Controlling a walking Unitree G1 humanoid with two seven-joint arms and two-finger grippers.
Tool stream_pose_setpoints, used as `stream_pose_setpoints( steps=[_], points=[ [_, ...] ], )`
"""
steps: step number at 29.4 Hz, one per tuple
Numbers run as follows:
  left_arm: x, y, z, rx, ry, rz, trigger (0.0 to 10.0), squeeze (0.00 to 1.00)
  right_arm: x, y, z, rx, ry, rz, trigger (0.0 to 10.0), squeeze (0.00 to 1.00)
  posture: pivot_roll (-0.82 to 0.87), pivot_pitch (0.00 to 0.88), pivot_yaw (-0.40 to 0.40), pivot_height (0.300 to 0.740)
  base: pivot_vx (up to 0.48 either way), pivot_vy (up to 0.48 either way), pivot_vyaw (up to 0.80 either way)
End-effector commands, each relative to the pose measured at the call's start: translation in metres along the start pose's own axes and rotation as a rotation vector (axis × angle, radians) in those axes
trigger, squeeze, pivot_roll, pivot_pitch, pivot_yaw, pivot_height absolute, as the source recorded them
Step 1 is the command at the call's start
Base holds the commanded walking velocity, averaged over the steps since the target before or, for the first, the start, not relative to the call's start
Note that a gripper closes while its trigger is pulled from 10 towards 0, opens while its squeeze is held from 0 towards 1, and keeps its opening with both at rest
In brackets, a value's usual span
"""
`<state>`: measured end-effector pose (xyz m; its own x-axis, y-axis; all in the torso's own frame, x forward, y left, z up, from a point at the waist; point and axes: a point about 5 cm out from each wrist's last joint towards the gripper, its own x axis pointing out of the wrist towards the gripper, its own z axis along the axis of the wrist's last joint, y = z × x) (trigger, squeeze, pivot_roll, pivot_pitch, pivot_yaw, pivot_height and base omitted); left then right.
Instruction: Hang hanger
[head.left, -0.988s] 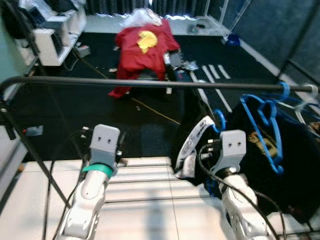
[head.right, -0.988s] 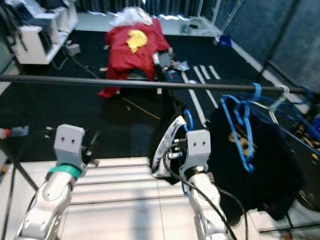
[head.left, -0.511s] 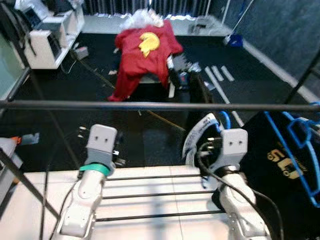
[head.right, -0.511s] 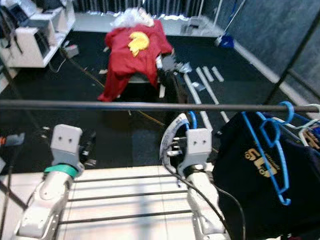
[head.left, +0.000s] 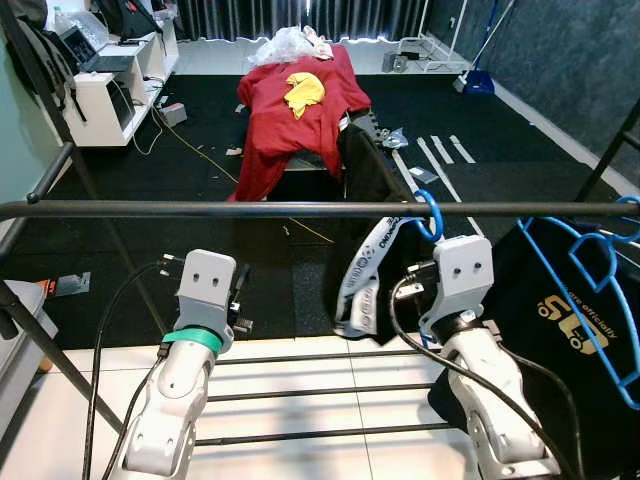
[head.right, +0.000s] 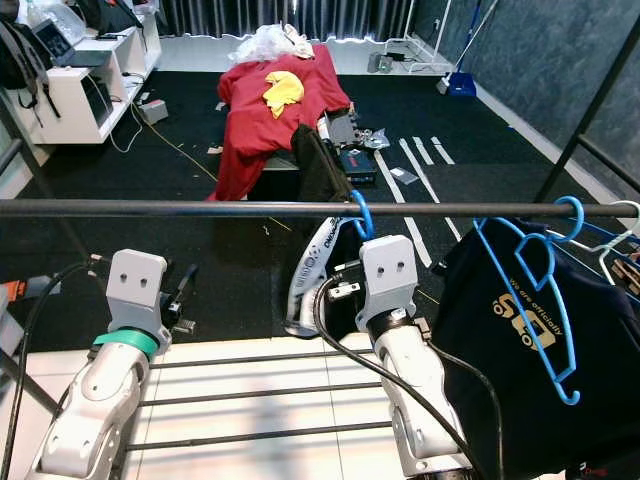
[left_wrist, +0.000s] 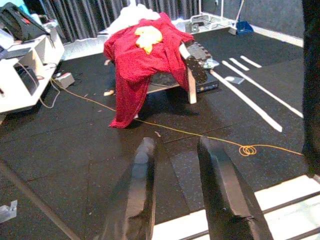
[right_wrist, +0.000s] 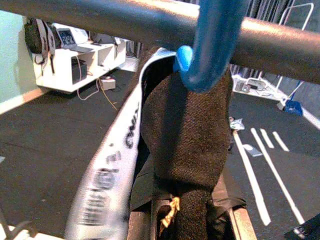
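— Right wrist view first: what is nearest?

— The right gripper (right_wrist: 187, 227) at the bottom of the frame, its fingers closed on the dark garment (right_wrist: 187, 135) that hangs on the blue hanger (right_wrist: 212, 40). The hook is already over the rail (right_wrist: 100, 15), at the top centre.

— And from the head?

— In the left eye view, the right gripper (head.left: 425, 290) sits just below the rail (head.left: 200, 210) at centre right, with the blue hook (head.left: 432, 212) curled over the bar. The left gripper (left_wrist: 175, 195) is at lower left, its fingers parted and holding nothing. Further right, a second hanger (head.left: 590, 290) carries a dark shirt (head.left: 560, 320). Far back, at upper centre, a red cloth (head.left: 295, 105) is draped over a bench.

— So how should the step be finished well?

— I judge the hook is seated but the garment is bunched in the grip. Let go slowly and draw the hand straight back and down, so the fingers don't snag the fabric and drag the hook off. Keep clear of the neighbouring hanger.
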<state>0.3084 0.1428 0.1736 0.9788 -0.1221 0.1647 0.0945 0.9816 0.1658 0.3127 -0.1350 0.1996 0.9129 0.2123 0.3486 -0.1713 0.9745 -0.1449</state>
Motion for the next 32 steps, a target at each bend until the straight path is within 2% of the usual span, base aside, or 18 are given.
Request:
stream_pose_setpoints(
  steps=[1,6,8,14,15,18,21,29,30,31,32],
  points=[
    [-0.002,0.000,-0.005,0.000,0.022,-0.003,10.0,0.00,0.002,-0.011,0.011,0.049,-0.033,-0.075,10.0,0.00,-0.18,0.087,0.036,0.740,0.000,0.000,0.00],
    [-0.001,-0.001,-0.004,-0.001,0.020,-0.008,10.0,0.00,0.012,-0.026,0.008,0.118,0.034,-0.156,10.0,0.00,-0.19,0.087,0.042,0.740,0.000,0.000,0.00],
    [0.000,-0.002,-0.003,-0.001,0.019,-0.013,10.0,0.00,0.020,-0.036,0.001,0.213,0.114,-0.183,10.0,0.00,-0.19,0.088,0.045,0.740,0.000,0.000,0.00],
    [0.000,-0.002,-0.003,-0.001,0.018,-0.015,10.0,0.00,0.023,-0.039,-0.007,0.267,0.176,-0.166,10.0,0.00,-0.18,0.087,0.043,0.740,0.000,0.000,0.00],
    [0.000,-0.002,-0.003,-0.001,0.018,-0.014,10.0,0.00,0.022,-0.037,-0.013,0.271,0.215,-0.146,10.0,1.00,-0.18,0.086,0.041,0.740,0.000,0.000,0.00],
    [-0.001,-0.002,-0.003,-0.001,0.019,-0.010,10.0,0.00,0.016,-0.029,-0.023,0.275,0.265,-0.096,10.0,1.00,-0.17,0.089,0.038,0.740,0.000,0.000,0.00],
    [-0.003,-0.001,-0.004,0.000,0.023,-0.008,10.0,0.00,0.005,-0.017,-0.027,0.225,0.279,-0.024,10.0,1.00,-0.17,0.090,0.038,0.740,0.000,0.000,0.00],
    [-0.003,-0.001,-0.004,0.000,0.023,-0.008,10.0,0.00,0.005,-0.017,-0.027,0.225,0.279,-0.024,10.0,1.00,-0.17,0.090,0.038,0.740,0.000,0.000,0.00],
    [-0.005,-0.003,-0.006,-0.004,0.030,-0.021,10.0,0.00,-0.035,-0.005,-0.043,0.090,0.265,-0.059,10.0,0.00,-0.20,0.103,0.041,0.740,0.000,0.000,0.00],
    [-0.005,-0.004,-0.008,-0.008,0.034,-0.030,10.0,0.00,-0.058,0.000,-0.049,0.014,0.245,-0.112,10.0,0.00,-0.20,0.103,0.041,0.740,0.000,0.000,0.00],
    [-0.006,-0.007,-0.010,-0.012,0.043,-0.057,10.0,0.00,-0.097,0.011,-0.063,-0.054,0.300,-0.135,10.0,0.00,-0.21,0.108,0.047,0.740,0.000,0.000,0.00]
  ],
)
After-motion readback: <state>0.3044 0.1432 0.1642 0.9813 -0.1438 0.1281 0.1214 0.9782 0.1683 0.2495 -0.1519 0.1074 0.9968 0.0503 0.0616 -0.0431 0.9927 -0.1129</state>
